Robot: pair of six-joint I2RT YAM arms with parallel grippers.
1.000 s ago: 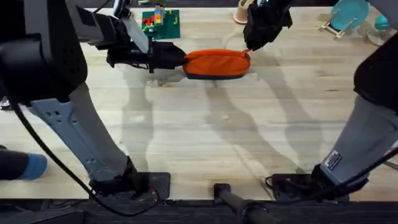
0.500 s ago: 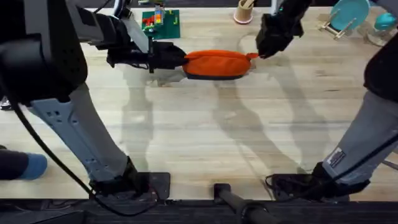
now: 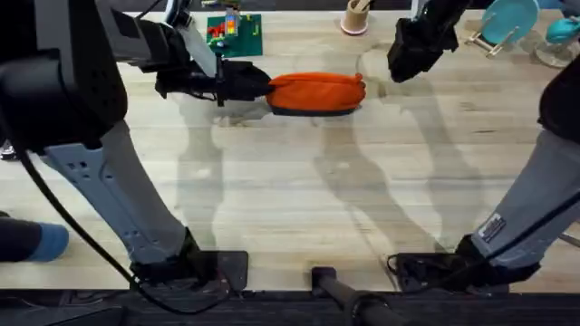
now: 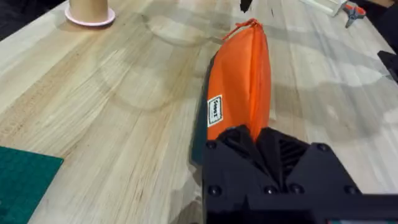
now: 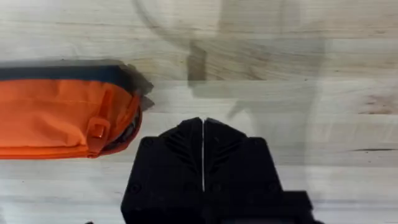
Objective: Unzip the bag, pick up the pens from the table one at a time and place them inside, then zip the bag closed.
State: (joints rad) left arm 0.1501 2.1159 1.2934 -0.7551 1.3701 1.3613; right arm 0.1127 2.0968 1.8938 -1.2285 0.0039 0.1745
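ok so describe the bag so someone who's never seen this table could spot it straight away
On the table, look to the far middle, between the two end effectors. The bag is upright there, its left end clamped in the left end effector. It is the one bright orange oblong pouch, with a dark bottom edge.

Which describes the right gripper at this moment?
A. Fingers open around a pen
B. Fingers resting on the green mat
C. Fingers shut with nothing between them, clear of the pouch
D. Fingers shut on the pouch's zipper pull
C. In the right wrist view the right gripper has its fingers pressed together on nothing, apart from the end of the orange pouch; overhead it hangs off that same end.
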